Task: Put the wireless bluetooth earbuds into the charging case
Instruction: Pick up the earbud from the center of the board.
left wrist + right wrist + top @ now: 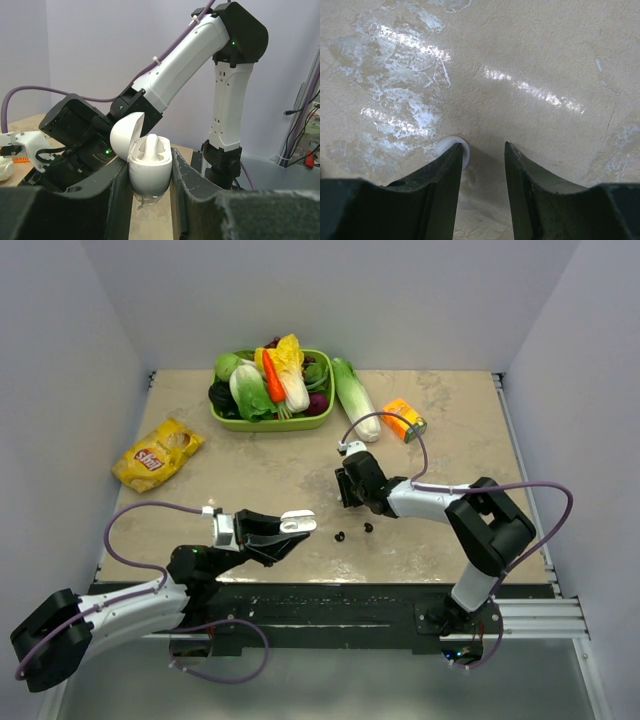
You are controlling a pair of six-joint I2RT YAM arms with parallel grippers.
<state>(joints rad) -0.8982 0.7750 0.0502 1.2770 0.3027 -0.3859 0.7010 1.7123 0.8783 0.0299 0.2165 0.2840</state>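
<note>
My left gripper [297, 529] is shut on the white charging case [298, 521] and holds it above the table's near edge. In the left wrist view the case [149, 179] stands upright between the fingers [186, 172] with its lid [124, 136] flipped open and a white bud in one of its wells. Two glossy black earbuds [340, 536] [368, 527] lie on the table just right of the case. My right gripper [347, 492] [484, 149] is open, tips down at the tabletop. A white earbud [451, 145] lies at its left fingertip, partly hidden, outside the gap. The other white bud is in the case.
A green basket [222, 418] of vegetables stands at the back. A loose napa cabbage [355, 398] and an orange carton [404, 420] lie to its right. A yellow chips bag [157, 453] lies at the left. The right arm [190, 65] rises behind the case.
</note>
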